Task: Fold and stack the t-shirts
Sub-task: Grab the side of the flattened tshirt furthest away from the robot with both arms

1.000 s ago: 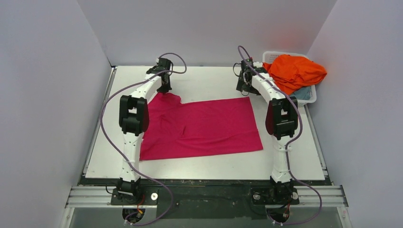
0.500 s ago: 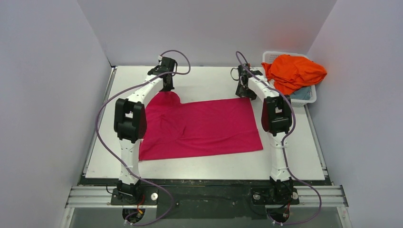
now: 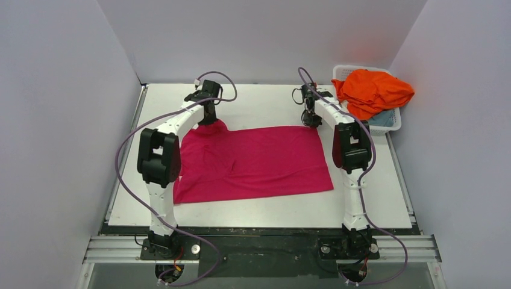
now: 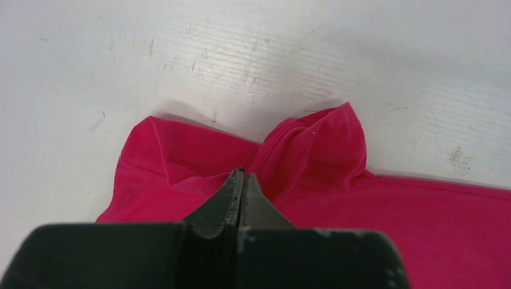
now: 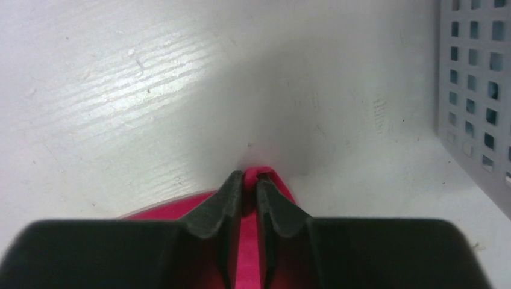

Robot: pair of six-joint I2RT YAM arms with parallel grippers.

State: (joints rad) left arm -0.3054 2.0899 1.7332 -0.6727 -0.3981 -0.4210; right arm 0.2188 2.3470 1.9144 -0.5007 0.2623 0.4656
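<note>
The magenta t-shirt (image 3: 259,159) lies spread flat across the middle of the table. My left gripper (image 3: 209,119) is shut on its far left corner, and the cloth (image 4: 422,217) bunches up around the closed tips (image 4: 242,174). At the far right corner, my right gripper (image 3: 313,123) pinches a small fold of the same shirt (image 5: 163,211) between its nearly closed jaws (image 5: 250,176). The orange t-shirt (image 3: 373,90) is heaped in the basket at the back right. A strip of the pale blue-grey t-shirt (image 3: 381,119) shows beneath it.
The white lattice basket (image 3: 391,123) stands at the table's back right corner, and its wall (image 5: 476,90) is close to the right of my right gripper. Grey walls enclose the table on three sides.
My right gripper came down onto the shirt's far right corner and closed on it. The left arm rose a little, still holding the far left corner.
</note>
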